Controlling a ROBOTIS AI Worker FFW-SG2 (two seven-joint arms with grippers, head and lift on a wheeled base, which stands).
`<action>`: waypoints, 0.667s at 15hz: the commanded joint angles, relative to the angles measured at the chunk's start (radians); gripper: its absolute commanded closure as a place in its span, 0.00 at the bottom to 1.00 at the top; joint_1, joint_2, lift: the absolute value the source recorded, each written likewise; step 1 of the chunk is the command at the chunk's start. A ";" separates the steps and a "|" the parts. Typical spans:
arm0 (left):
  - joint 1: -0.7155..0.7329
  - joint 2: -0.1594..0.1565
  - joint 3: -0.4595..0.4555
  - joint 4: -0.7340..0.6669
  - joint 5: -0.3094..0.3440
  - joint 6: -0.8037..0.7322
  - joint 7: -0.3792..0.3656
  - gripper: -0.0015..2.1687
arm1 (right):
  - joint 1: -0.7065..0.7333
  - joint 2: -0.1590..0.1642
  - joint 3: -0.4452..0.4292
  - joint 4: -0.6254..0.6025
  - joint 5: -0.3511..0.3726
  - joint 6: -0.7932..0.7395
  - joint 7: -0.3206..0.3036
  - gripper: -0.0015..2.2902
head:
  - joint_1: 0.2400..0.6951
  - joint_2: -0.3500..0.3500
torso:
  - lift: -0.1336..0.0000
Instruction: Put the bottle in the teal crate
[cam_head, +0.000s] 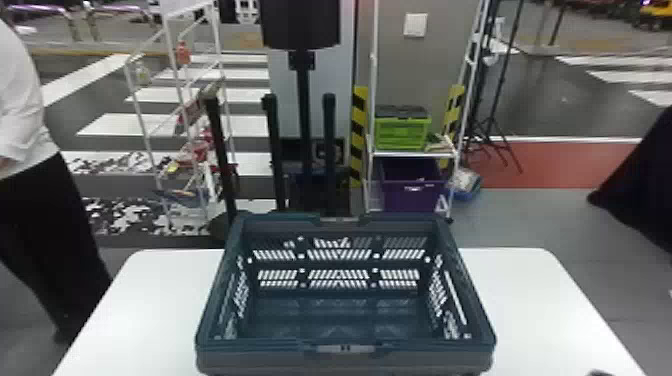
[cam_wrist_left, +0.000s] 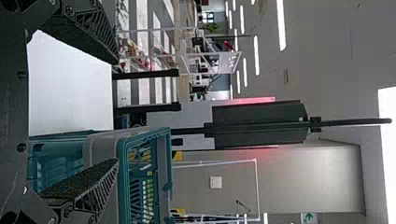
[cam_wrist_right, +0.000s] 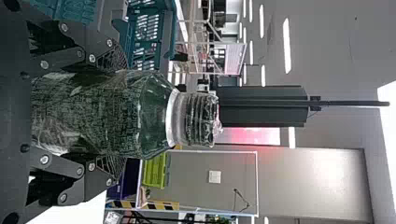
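The teal crate (cam_head: 345, 348) stands upright on the white table, its inside showing no bottle. In the left wrist view my left gripper (cam_wrist_left: 116, 111) is open with nothing between its fingers; the crate (cam_wrist_left: 122, 154) is beyond one of them. A clear bottle (cam_wrist_right: 112, 112) with a ridged cap is upright in the right wrist view, held by my right gripper (cam_wrist_right: 120, 114), which is shut around its body. Part of the crate (cam_wrist_right: 148, 35) is beyond the bottle, off to one side. The bottle's lower part is hidden.
The white table (cam_head: 520, 300) extends on both sides of the crate. A small dark shape, too little of it to identify, is at the head view's bottom right edge. Behind the table stand a white shelf (cam_head: 415, 154) with a green box (cam_head: 402, 132) and a purple bin (cam_head: 410, 192).
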 joint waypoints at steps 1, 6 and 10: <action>-0.001 0.002 0.000 0.006 0.000 0.000 0.000 0.07 | -0.028 0.001 0.000 -0.034 -0.007 0.061 0.000 0.95 | 0.57 0.50 | 1.00; -0.001 0.003 0.000 0.013 0.000 -0.003 -0.001 0.07 | -0.132 0.001 0.000 -0.155 -0.002 0.358 -0.003 0.95 | 0.57 0.50 | 1.00; -0.001 0.005 0.002 0.017 0.002 -0.012 -0.001 0.07 | -0.275 0.001 0.009 -0.186 0.007 0.625 -0.011 0.95 | 0.57 0.50 | 1.00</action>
